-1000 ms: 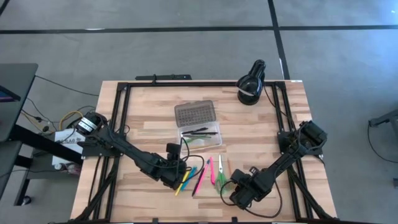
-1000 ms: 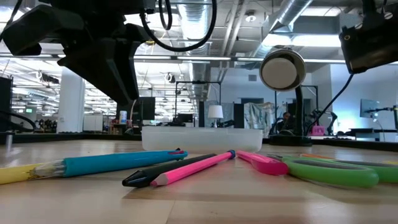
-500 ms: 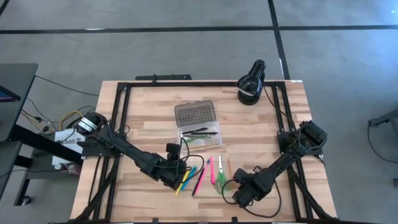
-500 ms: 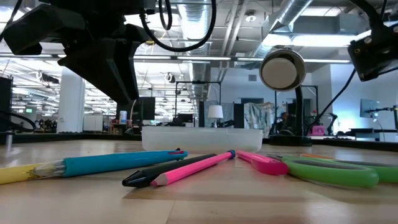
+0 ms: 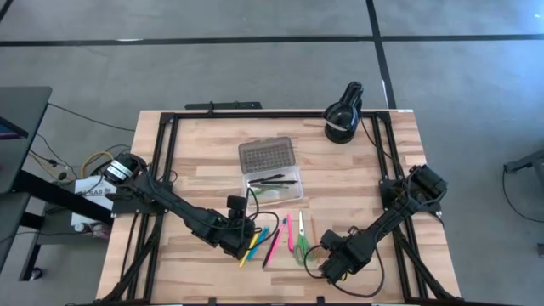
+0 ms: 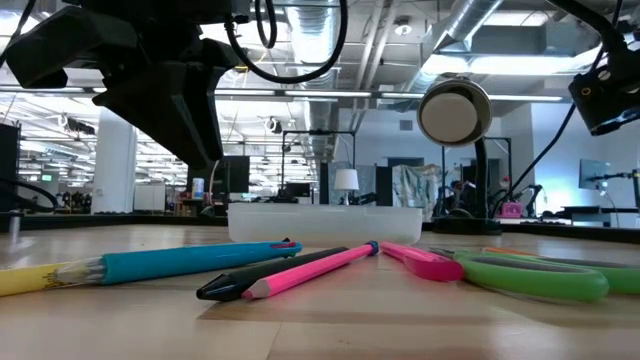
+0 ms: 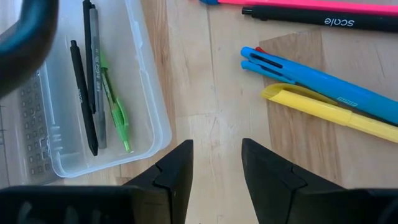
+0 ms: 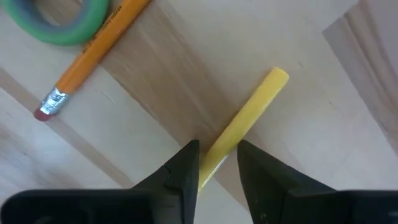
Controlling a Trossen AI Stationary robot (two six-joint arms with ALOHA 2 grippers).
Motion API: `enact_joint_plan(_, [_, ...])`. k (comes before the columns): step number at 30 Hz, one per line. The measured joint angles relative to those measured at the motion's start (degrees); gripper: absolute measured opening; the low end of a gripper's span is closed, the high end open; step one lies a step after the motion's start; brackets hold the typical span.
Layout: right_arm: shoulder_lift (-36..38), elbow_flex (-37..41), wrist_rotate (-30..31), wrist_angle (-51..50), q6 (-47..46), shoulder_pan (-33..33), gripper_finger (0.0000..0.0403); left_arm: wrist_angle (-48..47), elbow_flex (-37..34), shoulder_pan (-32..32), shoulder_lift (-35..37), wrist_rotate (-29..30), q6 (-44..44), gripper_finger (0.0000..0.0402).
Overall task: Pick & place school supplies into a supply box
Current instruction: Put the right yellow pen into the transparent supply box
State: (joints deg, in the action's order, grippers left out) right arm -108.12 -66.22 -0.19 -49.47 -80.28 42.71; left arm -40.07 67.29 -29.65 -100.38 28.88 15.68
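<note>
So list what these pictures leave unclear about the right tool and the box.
- Right tool: right wrist view, a yellow stick runs between the fingers; its near end is hidden, so contact is unclear.
- Supply box: low view, frosted wall hides the contents.
- High view: items in the box are too small to count.

Clear supply box [image 5: 274, 184] lies open mid-table, holding black and green pens [image 7: 93, 81]; loose pens, pencils and green scissors [image 5: 301, 246] fan at its 6 o'clock
</note>
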Motion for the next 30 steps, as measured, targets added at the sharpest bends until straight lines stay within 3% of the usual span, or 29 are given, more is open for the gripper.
enact_joint_plan(11, [0.0, 0.0, 0.15, 0.14, 9.01, -2.52, 0.0056, 0.03, 0.0, 0.0, -0.01, 0.0, 0.4, 0.0132])
enact_joint_plan(18, [0.0, 0.0, -4.32, 0.21, 12.22, -3.07, 0.0055, 0.04, 0.0, 0.0, -0.02, 0.01, 0.6, 0.0132])
enact_joint_plan(30, [0.0, 0.0, -4.44, 0.22, 11.26, -0.74, 0.0089, 0.07, 0.0, 0.0, -0.02, 0.02, 0.46, 0.0132])
